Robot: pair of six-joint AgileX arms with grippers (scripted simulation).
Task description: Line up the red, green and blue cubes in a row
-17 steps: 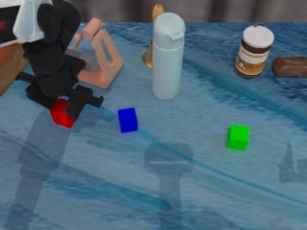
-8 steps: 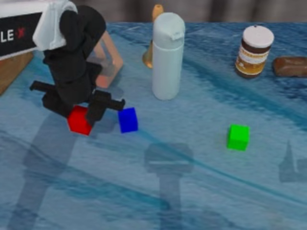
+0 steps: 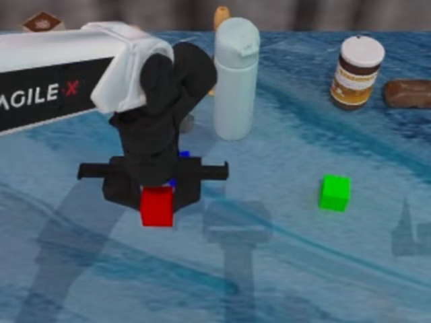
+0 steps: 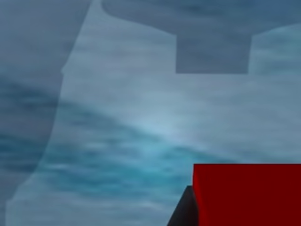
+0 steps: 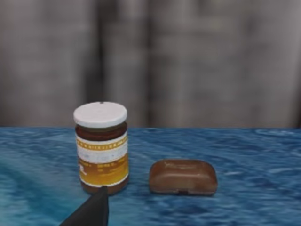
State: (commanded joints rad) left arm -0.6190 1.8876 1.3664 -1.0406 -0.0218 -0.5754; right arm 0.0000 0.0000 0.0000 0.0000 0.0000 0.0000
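My left gripper (image 3: 156,200) is shut on the red cube (image 3: 156,210) and holds it just in front of the blue cube (image 3: 183,154). The arm hides the blue cube apart from a sliver. In the left wrist view the red cube (image 4: 247,195) fills a corner next to one dark fingertip (image 4: 186,212), with bare blue table beyond. The green cube (image 3: 335,192) sits alone on the table, far to the right. My right arm is parked outside the top view. Its wrist view shows one dark fingertip (image 5: 96,207) and nothing held.
A tall white bottle (image 3: 236,77) stands just behind and to the right of the left gripper, with an orange object (image 3: 221,15) behind it. A brown jar with a white lid (image 3: 357,70) and a brown bar (image 3: 407,93) stand at the back right. A beige box (image 3: 42,21) lies at the back left.
My left gripper has carried the red cube to the right and toward the front. It now covers the blue cube. The green cube has not moved.
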